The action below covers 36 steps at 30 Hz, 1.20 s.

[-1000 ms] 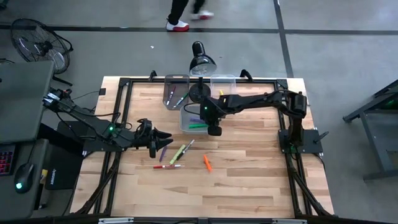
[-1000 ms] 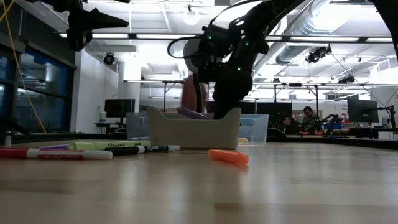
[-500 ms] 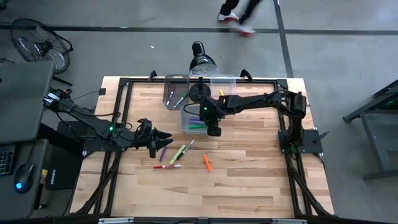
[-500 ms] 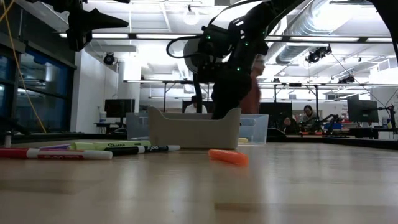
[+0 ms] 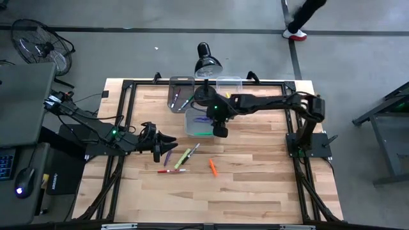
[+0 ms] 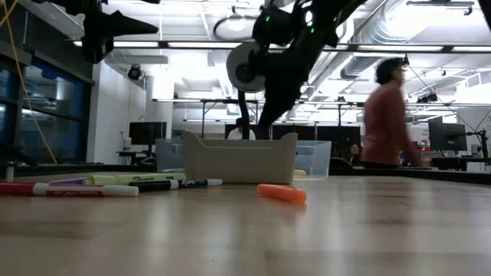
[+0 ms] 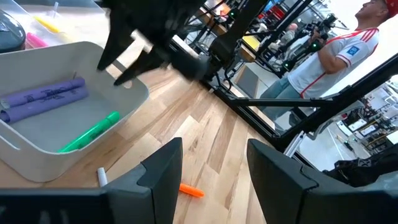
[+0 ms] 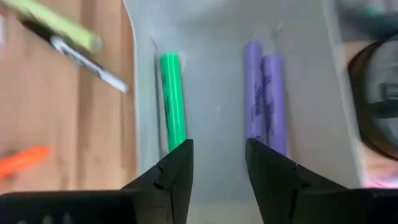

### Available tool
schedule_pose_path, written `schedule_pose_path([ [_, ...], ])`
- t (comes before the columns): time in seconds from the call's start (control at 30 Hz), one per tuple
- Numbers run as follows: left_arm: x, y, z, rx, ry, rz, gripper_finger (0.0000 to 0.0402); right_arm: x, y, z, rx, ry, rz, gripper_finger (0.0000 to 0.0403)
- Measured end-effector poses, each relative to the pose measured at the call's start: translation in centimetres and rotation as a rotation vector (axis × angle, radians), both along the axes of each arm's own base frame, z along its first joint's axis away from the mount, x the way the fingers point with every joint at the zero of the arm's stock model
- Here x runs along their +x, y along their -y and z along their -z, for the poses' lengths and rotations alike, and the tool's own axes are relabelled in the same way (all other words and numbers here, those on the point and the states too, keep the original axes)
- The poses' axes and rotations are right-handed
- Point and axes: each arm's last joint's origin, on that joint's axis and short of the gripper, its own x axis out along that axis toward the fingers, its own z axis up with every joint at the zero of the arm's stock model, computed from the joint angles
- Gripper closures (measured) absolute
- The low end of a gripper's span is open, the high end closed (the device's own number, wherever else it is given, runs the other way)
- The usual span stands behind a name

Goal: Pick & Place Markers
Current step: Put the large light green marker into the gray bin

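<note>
The right arm's fingers (image 8: 217, 165) have lifted from the tray (image 5: 189, 125), apart and empty, and may clip its rim; the left arm's fingers (image 7: 214, 165) wait apart.

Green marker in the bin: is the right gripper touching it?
Apart. The right wrist view shows the right gripper open and empty above the green marker.

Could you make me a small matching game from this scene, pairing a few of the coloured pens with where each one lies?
Things:
1. green capped marker
2. two purple capped markers
3. orange capped marker
4. red-and-white thin marker

Places:
A. bare wood, alone, right of the loose pens
B. inside the clear plastic bin, along one wall
C. bare wood, nearest the table's front edge
D. inside the same bin, side by side

Pairs: 1-B, 2-D, 3-A, 4-C
</note>
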Motion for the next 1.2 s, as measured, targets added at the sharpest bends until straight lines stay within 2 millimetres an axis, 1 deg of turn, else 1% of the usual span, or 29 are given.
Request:
schedule_pose_path([
  [0.13, 0.0, 0.0, 0.1, 0.0, -0.006, 0.013, 0.0225, -0.7, -1.1, -2.2, 0.003, 0.046, -0.001, 0.0267],
  [0.33, 0.0, 0.1, 0.2, 0.01, -0.024, 0.035, 0.0225, -1.6, -3.4, -4.6, 0.04, 0.094, 0.016, 0.0269],
  [0.53, -0.2, 0.0, 1.3, 0.009, -0.122, 0.036, 0.0225, -3.5, -6.3, -6.5, 0.066, 0.06, 0.035, 0.0269],
  [0.7, 0.6, 0.4, 2.1, 0.014, -0.156, 0.033, 0.0225, -5.3, -8.9, -8.2, 0.039, 0.062, 0.022, 0.0269],
  [0.8, 1.0, 0.7, 2.9, -0.003, -0.19, 0.043, 0.0225, -5.7, -10.4, -8.8, 0.002, 0.081, 0.01, 0.0269],
  [0.97, 1.7, 1.2, 4.1, -0.053, -0.247, 0.042, 0.0225, -6.2, -12.2, -8.3, -0.049, 0.057, -0.01, 0.0269],
  [1.07, 2.0, 1.4, 4.7, -0.068, -0.28, 0.064, 0.0225, -6.8, -12.7, -6.6, -0.029, 0.092, 0.003, 0.0269],
  [1.2, 2.2, 1.6, 5.2, -0.09, -0.302, 0.071, 0.0225, -8.7, -13.0, -4.3, 0.062, 0.188, 0.067, 0.027],
])
